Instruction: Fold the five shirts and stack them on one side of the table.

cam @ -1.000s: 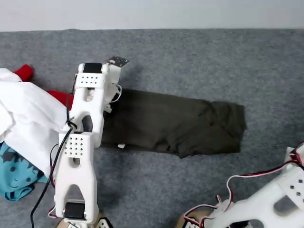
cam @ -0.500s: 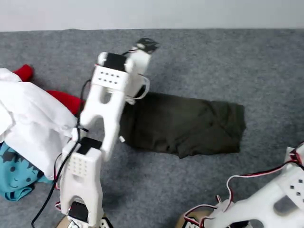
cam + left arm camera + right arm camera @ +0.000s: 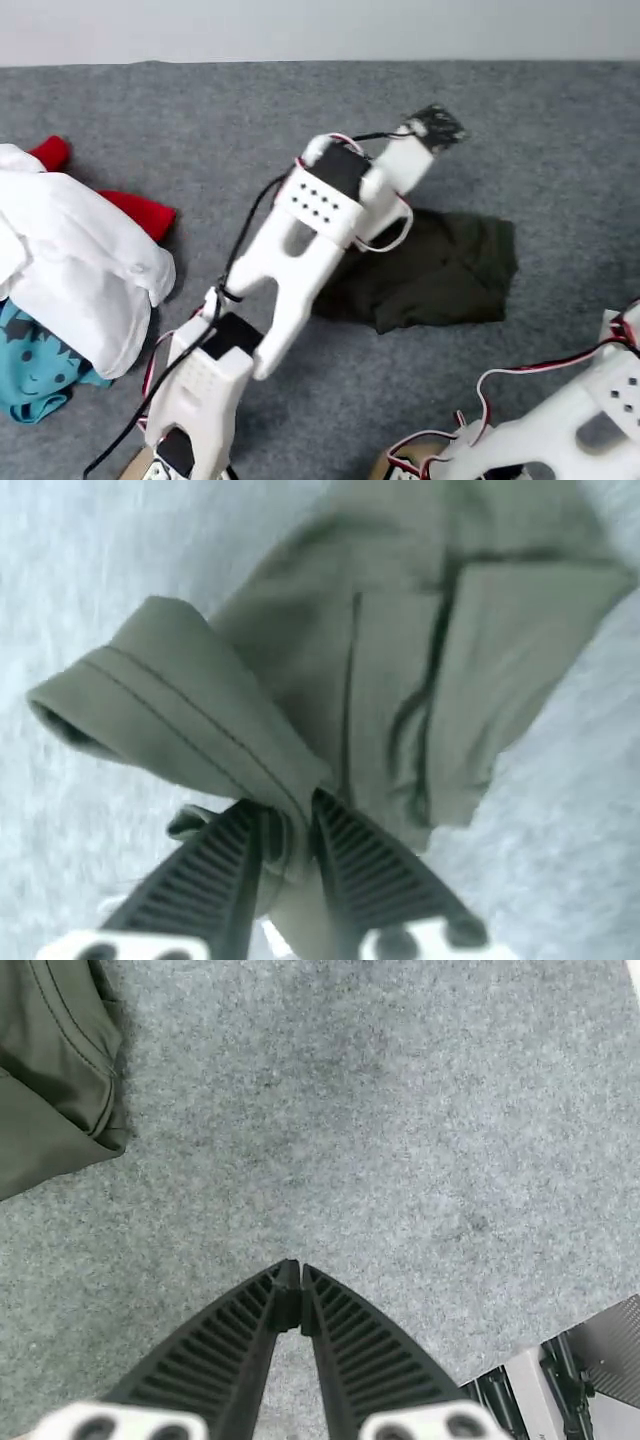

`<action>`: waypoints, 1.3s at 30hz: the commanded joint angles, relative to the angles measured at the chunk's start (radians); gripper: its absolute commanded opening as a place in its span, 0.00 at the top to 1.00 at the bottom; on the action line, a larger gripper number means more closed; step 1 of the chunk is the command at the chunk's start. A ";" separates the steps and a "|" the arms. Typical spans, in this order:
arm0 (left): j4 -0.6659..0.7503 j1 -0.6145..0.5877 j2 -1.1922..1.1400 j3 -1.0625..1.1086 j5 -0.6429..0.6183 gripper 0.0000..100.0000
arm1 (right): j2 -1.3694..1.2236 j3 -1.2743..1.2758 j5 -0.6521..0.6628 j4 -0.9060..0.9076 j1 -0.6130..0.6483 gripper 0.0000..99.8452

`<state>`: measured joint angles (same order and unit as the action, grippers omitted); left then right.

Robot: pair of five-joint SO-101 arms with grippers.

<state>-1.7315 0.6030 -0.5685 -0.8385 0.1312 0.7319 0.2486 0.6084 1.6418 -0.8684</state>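
Now the left arm point(image 3: 310, 215) hides half the green shirt point(image 3: 460, 270) at the middle right of the gray counter point(image 3: 560, 130), the left gripper point(image 3: 288, 812) clamped on a fold it has dragged over from the left, and the right gripper point(image 3: 298, 1272) pinched together above bare counter.

Left pincer point(image 3: 285, 818) swung rightward across the tabletop point(image 3: 560, 140), carried the olive shirt point(image 3: 455, 270) left end over its right half, footprint shortened.

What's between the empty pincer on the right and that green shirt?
Bare grey carpet, as the right wrist view shows, lies between the right gripper and the green shirt.
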 commanded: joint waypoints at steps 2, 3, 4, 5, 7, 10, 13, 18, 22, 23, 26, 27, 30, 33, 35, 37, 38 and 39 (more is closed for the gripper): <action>-0.020 0.058 0.012 -0.139 -0.011 1.00 | 0.019 -0.006 0.000 -0.010 0.001 0.99; -0.020 0.068 -0.005 -0.162 -0.011 1.00 | 0.019 -0.006 0.000 -0.010 0.001 0.99; -0.020 0.077 -0.021 -0.182 -0.011 1.00 | 0.019 -0.006 0.000 -0.008 0.001 0.99; -0.020 0.086 -0.035 -0.202 -0.011 1.00 | 0.019 -0.006 0.000 -0.007 0.001 0.99; -0.020 0.106 -0.058 -0.239 -0.011 1.00 | 0.019 -0.006 0.000 -0.005 0.001 0.99; -0.020 0.137 -0.084 -0.291 -0.011 1.00 | 0.019 -0.006 0.000 -0.002 0.001 0.99; -0.017 0.161 -0.104 -0.328 -0.009 1.00 | 0.019 -0.006 0.000 -0.002 0.001 0.99; 0.021 0.170 -0.144 -0.374 -0.009 1.00 | 0.019 -0.006 0.000 -0.002 0.001 0.99; 0.057 0.175 -0.172 -0.394 -0.009 0.99 | 0.019 -0.005 0.000 -0.002 0.001 0.99; 0.066 0.181 -0.176 -0.394 -0.009 0.99 | 0.019 -0.005 0.000 -0.002 0.001 0.99; 0.104 0.209 -0.193 -0.390 -0.009 0.97 | 0.019 0.017 0.000 -0.005 0.001 0.99; 0.115 0.216 -0.203 -0.390 -0.009 0.95 | 0.019 0.028 0.000 -0.005 0.001 0.99; 0.143 0.229 -0.222 -0.394 -0.009 0.87 | 0.019 0.058 0.006 -0.002 0.001 0.99; 0.149 0.232 -0.224 -0.394 -0.009 0.84 | 0.021 0.064 0.006 -0.001 0.001 0.99; 0.141 0.227 -0.224 -0.394 -0.009 0.84 | 0.021 0.064 0.006 -0.002 0.002 0.99; 0.118 0.224 -0.222 -0.395 -0.009 0.84 | 0.021 0.064 0.006 -0.007 0.005 0.99; 0.103 0.224 -0.221 -0.397 -0.009 0.84 | 0.021 0.064 0.006 -0.007 0.007 0.99; 0.077 0.219 -0.218 -0.409 -0.009 0.84 | 0.021 0.064 0.006 -0.007 0.007 0.99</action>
<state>-1.6149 0.8301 -0.8094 -1.1914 0.1250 0.7319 0.3176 0.6084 1.6418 -0.8684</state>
